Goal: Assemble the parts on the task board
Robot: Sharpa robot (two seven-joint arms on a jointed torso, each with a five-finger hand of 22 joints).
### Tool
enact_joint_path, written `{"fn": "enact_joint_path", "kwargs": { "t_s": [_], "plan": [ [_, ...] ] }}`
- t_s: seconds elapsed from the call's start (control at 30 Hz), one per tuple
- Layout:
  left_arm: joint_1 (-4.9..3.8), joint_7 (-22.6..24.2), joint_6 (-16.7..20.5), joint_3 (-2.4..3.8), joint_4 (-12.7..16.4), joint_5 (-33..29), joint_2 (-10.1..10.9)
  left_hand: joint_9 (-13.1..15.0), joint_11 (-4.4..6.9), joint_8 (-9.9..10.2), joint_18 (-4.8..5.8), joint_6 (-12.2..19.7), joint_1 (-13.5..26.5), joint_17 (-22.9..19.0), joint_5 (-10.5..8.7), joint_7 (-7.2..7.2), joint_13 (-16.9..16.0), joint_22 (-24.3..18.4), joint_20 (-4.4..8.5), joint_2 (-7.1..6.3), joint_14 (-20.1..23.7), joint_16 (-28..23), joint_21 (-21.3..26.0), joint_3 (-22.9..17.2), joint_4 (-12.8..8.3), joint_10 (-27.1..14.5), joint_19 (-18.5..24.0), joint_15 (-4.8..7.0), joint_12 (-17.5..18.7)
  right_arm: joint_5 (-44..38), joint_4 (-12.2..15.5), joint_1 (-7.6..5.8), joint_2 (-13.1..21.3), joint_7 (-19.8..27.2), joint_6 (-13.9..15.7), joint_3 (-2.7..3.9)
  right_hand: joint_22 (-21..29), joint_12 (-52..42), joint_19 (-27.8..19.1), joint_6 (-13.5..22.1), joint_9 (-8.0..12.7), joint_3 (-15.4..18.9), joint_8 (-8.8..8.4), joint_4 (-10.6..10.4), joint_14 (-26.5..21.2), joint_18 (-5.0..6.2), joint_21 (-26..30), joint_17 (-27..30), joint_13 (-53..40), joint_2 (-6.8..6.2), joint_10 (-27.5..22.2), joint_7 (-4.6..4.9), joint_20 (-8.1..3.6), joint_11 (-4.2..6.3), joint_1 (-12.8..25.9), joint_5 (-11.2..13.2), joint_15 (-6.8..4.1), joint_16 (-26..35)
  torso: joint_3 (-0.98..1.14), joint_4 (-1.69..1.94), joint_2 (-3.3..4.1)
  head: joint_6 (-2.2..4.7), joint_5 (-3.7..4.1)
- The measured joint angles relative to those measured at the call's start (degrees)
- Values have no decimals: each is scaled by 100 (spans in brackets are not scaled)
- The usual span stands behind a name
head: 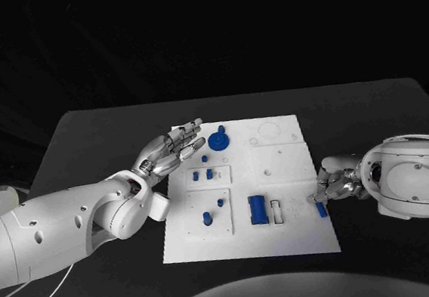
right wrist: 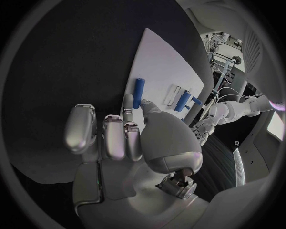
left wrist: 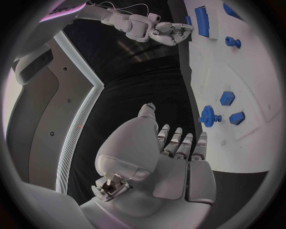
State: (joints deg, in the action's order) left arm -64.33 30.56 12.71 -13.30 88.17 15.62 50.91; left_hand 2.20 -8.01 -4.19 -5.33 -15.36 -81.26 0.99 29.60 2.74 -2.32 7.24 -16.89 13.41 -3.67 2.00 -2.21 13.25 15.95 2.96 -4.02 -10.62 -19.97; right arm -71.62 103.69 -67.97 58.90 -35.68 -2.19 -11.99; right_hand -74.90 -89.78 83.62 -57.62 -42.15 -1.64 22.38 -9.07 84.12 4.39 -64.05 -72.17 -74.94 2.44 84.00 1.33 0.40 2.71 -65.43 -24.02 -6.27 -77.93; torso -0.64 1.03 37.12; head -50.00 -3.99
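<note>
The white task board [head: 283, 160] lies mid-table. My right hand [head: 336, 183] is at the board's right edge, thumb and a finger pinching the end of a blue peg [head: 321, 209] in the air above the board; the right wrist view shows the peg [right wrist: 138, 92] running away from those fingertips [right wrist: 127, 102]. My left hand [head: 176, 148] hovers over the board's far left corner, fingers spread, holding nothing. A blue gear [head: 220, 141] sits just beyond its fingertips, also seen as the gear [left wrist: 209, 116] in the left wrist view.
Two small blue pieces [head: 202, 174] stand on a raised plate, two more [head: 211, 210] nearer me. A larger blue block [head: 257, 210] sits beside a narrow white slot [head: 279, 211]. Black table [head: 363, 110] surrounds the board.
</note>
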Motion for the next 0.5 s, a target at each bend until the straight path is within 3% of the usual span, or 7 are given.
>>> {"fn": "enact_joint_path", "kwargs": {
  "t_s": [0.07, 0.17, 0.3, 0.4, 0.5],
  "plan": [
    [3, 0, -5, 0, -1, 0, -2, 0, 0, 0, 0, 0, 0, 0, 0, 0, 0, 0, 14, 0, 0, 0, 0, -16, 16, 0, -14, 0, 0, 0, -3, 2, -24, 0, 0, 6, -4, 0, 0, 32, -1, -94, 0, 27, 0, 0, 18, 14, 0, -29, 0, 32, 0, 0, -28, -291, 0, 0, 0, 0, 0, 0, -1],
    [6, -3, -10, 0, -1, 0, -2, 0, 0, 0, 0, 0, 0, 0, 0, 0, 0, 0, 21, 0, 0, 0, 0, -16, 16, 0, -21, 0, 0, 0, -7, 3, -53, 2, -2, 12, -5, 0, 0, 96, -6, -323, 0, 131, 0, 0, 39, 26, 0, -108, 3, 96, 0, -5, -107, -943, 1, 0, 0, 1, -1, 0, -6],
    [8, -7, -16, 2, -1, 0, -2, 0, -20, 0, 0, 0, 0, 0, 0, 0, 1, 0, 21, 0, 0, 0, 0, -33, -1, 20, -21, 0, 0, 0, -15, 6, -84, 2, 0, 17, -4, 0, 0, 112, -58, -425, 1, 47, 0, 0, 39, 26, 1, -224, 12, 113, 0, -16, -226, -1687, 2, 0, 0, 2, -2, 0, -11],
    [9, -10, -18, 2, -1, 0, -1, 0, -20, 0, 0, 0, 0, 5, 0, 0, 0, 0, 21, 0, 0, 0, 0, -33, -1, 20, -21, 0, -23, 17, -14, 10, -91, 3, 27, 18, -4, 0, 0, 111, -87, -517, 1, -45, 0, 0, 39, 25, 1, -270, 4, 111, 0, -27, -285, -1895, 3, 0, 0, 2, -2, 0, -18],
    [10, -14, -20, 2, -1, 0, 2, -1, -20, 0, 0, 0, -23, 5, 0, 0, 1, 0, 21, 23, 1, 0, -23, -33, -1, 20, -21, 0, -23, 95, -6, 13, -88, 7, 95, 18, -4, 0, 0, 90, -87, -704, 0, -230, -20, 0, 38, 10, 1, -306, 3, 91, 0, -28, -261, -1903, 23, 0, 0, 2, -2, 0, -35]
  ]
}}
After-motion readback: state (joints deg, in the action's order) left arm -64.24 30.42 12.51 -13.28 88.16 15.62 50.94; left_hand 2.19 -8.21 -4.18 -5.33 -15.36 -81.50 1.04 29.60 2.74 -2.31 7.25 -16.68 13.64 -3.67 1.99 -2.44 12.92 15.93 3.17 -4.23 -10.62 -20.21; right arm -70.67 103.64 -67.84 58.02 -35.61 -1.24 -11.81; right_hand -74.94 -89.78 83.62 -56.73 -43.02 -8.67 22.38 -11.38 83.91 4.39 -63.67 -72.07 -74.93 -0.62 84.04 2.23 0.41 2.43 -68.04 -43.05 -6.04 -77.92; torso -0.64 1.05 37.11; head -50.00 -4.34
